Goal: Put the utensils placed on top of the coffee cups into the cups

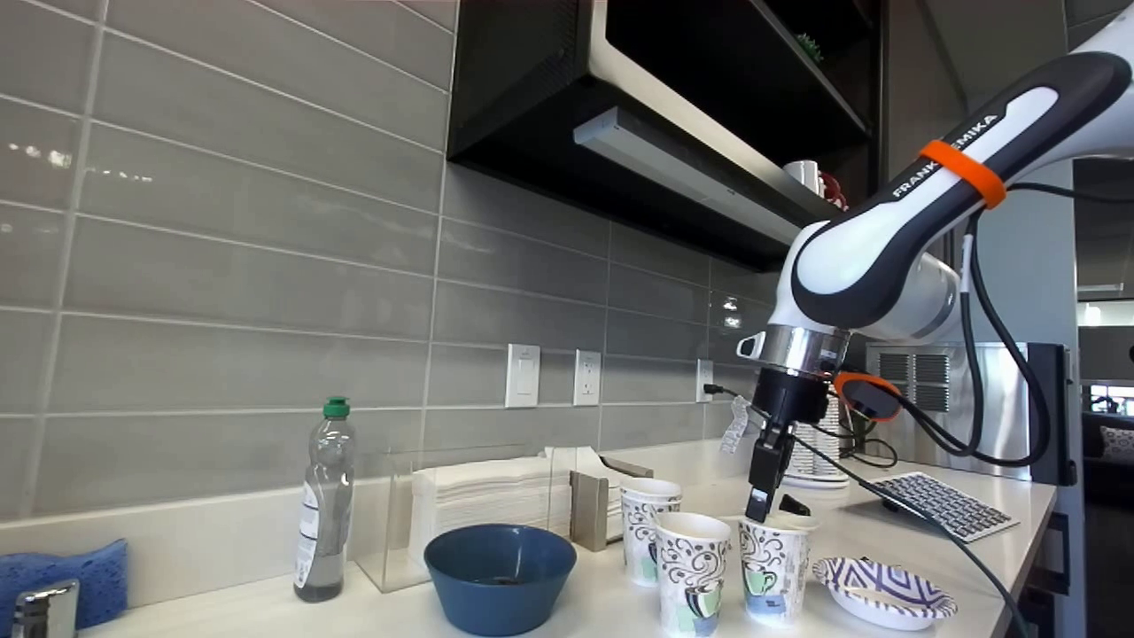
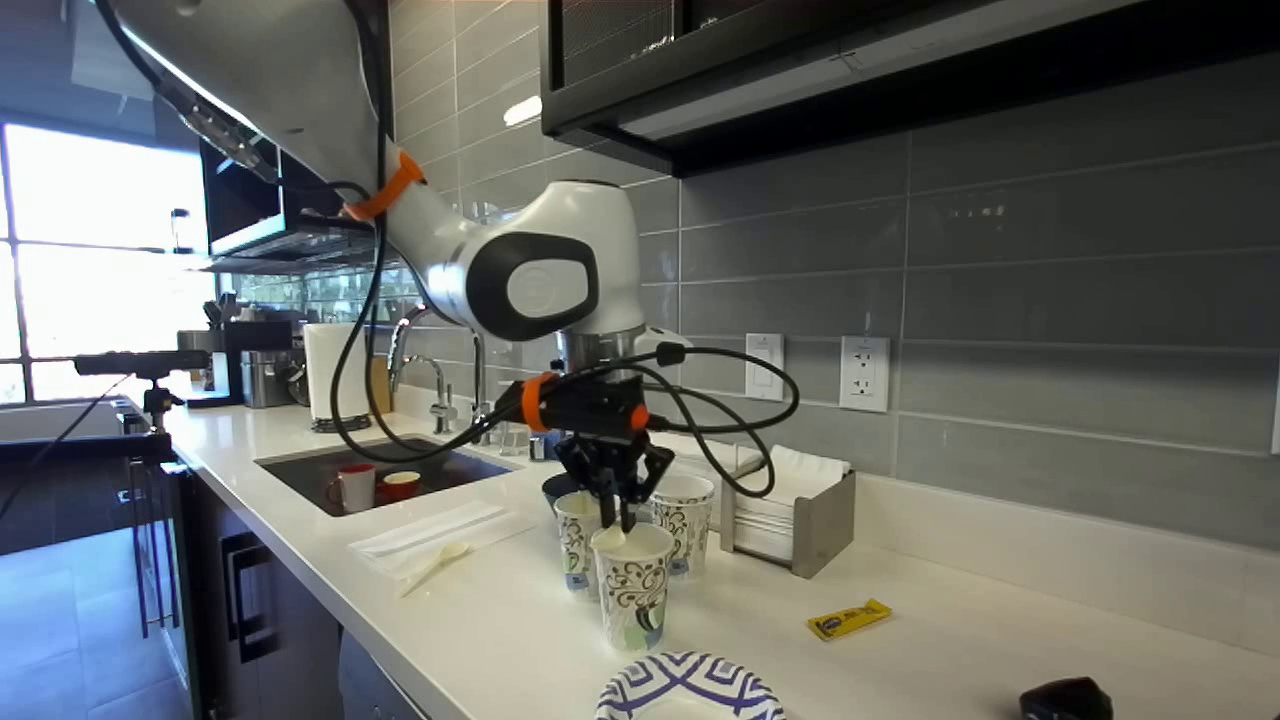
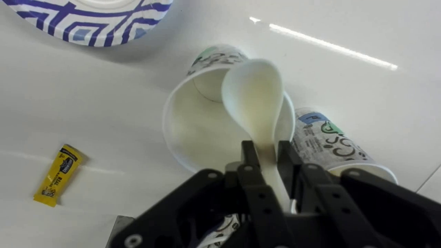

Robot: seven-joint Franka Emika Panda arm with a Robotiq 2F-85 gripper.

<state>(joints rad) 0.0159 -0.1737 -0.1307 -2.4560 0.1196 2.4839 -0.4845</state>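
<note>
Coffee cup [image 3: 201, 134] — pale spoon [image 3: 255, 93] gripped over it.

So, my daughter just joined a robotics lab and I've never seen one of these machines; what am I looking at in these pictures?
This is a single robot arm. Two pictures come from cameras standing apart from it; the close-up comes from a camera on its wrist, which is why the dark claw reaches in from the bottom.

On the counter are patterned cups, a blue bowl, a shallow patterned dish and a yellow packet.

The claw appears closed on the handle of a white spoon, whose rounded end shows over one cup's rim in the close-up.
</note>
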